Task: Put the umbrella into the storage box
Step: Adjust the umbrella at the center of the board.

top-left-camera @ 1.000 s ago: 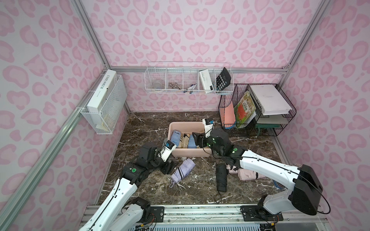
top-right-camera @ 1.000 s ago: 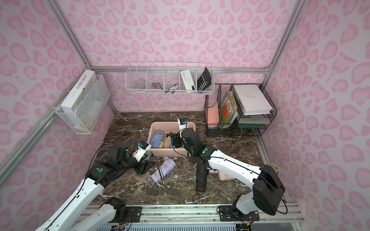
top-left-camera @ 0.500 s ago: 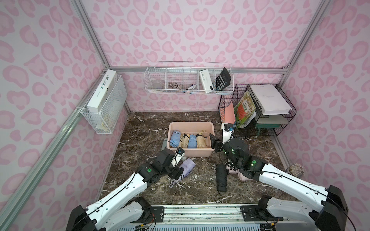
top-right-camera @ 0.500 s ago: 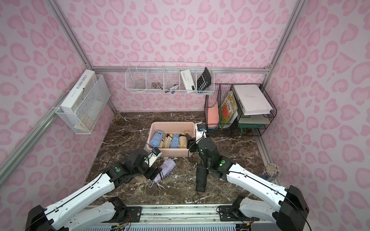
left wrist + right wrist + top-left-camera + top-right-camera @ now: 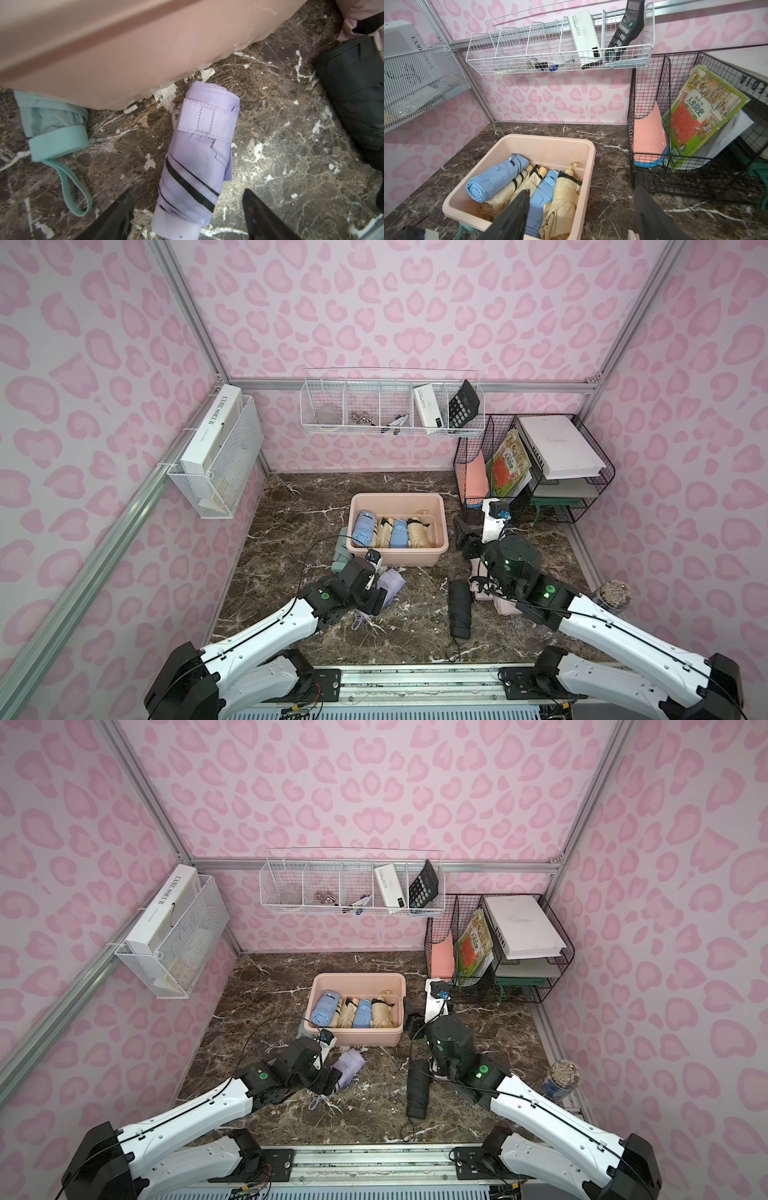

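- 1 storage box (image 5: 399, 558), frame centre; inside 2 blue umbrellas (image 5: 497, 178), 3 beige umbrellas (image 5: 560, 199).
- On table (image 5: 291, 506): 1 lilac umbrella (image 5: 392, 581) just below box, 1 mint umbrella (image 5: 54, 124), 1 black umbrella (image 5: 459, 608), 2 pink umbrellas (image 5: 507, 605).
- My left gripper (image 5: 188, 191) spread, lilac umbrella between jaws, untouched.
- My right gripper (image 5: 582, 189) spread, empty.

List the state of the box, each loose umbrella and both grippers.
storage box: holds five folded umbrellas.
lilac umbrella: folded, strapped, lying on the table before the box.
mint umbrella: folded, lying beside the box.
black umbrella: folded, lying on the table.
left gripper: open, straddling the lilac umbrella.
right gripper: open, empty.
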Motion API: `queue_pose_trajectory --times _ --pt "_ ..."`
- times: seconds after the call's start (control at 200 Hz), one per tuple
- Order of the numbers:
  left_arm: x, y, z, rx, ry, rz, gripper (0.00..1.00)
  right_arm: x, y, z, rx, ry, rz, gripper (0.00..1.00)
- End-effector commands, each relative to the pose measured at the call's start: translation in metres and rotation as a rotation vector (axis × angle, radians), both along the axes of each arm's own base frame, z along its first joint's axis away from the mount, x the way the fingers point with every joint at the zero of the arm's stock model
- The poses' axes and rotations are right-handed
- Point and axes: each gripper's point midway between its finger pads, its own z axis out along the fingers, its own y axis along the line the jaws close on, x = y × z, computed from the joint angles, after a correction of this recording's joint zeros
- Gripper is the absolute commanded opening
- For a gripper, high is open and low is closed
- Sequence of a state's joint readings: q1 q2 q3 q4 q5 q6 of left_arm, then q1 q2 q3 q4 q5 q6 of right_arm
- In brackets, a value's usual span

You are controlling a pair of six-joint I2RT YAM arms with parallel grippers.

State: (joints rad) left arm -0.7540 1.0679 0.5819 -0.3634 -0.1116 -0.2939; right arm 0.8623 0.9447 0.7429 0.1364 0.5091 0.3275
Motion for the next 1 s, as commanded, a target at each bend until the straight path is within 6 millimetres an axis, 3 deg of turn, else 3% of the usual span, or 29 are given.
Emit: queue_pose_trajectory --times 0.0,0.395,0.675,0.995 --pt "0.009 -0.006 -0.001 -0.050 -0.030 0.051 0.83 -0.003 -0.005 0.000 -0.024 -0.002 -0.001 0.71" --pt "0.023 -0.019 -0.026 -0.041 -0.035 0.046 0.79 -0.016 -0.016 -0.002 -0.023 0.027 0.018 0.71" --pt "0.002 -0.022 -0.048 -0.101 0.039 0.029 0.67 -0.018 -0.018 0.006 -0.021 0.011 0.019 0.70" --pt "-0.030 -0.040 -0.041 -0.168 0.105 -0.168 0.58 -0.014 0.006 0.002 -0.074 0.004 0.111 0.70"
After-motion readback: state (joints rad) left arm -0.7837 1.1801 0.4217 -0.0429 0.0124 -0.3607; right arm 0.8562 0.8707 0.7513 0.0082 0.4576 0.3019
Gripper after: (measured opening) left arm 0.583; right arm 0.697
